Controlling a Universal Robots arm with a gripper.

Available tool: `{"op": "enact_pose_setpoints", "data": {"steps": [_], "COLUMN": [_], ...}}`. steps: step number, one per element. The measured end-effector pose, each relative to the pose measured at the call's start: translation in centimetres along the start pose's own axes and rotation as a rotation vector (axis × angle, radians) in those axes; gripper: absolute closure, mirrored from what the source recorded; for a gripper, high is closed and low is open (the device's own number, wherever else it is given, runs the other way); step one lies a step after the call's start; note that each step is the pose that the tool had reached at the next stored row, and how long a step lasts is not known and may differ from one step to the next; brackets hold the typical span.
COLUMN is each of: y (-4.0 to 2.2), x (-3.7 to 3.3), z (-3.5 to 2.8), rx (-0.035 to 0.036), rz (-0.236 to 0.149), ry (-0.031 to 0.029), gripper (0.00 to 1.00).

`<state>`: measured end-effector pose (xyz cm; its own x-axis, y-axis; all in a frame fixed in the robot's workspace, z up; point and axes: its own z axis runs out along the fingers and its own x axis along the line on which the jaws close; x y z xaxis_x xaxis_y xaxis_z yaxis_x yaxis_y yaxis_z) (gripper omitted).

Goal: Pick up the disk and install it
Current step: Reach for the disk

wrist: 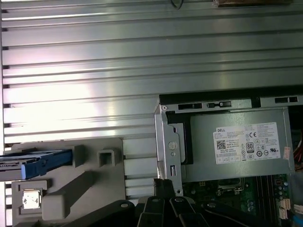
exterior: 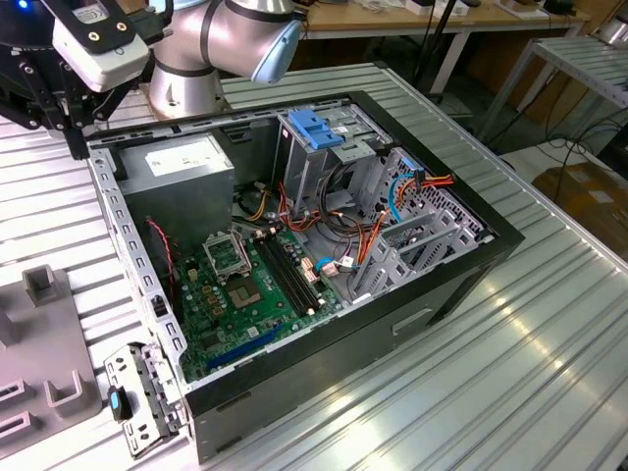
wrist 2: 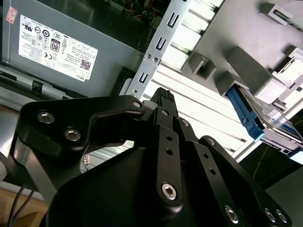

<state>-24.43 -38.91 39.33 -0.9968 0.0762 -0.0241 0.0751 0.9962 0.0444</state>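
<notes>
My gripper is hanging over a corner of the open computer case, next to the power supply. My jaws are together. The disk is sitting well apart from my jaws, outside the case. It is resting in the grey holder on the ribbed table.
</notes>
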Motion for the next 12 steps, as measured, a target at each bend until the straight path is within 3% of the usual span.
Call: {"op": "enact_pose_setpoints", "data": {"steps": [12], "y": [-0.04], "x": [1.92], "z": [-0.05], "rx": [0.0], "rz": [0.0], "ry": [0.0], "gripper": [0.89]}}
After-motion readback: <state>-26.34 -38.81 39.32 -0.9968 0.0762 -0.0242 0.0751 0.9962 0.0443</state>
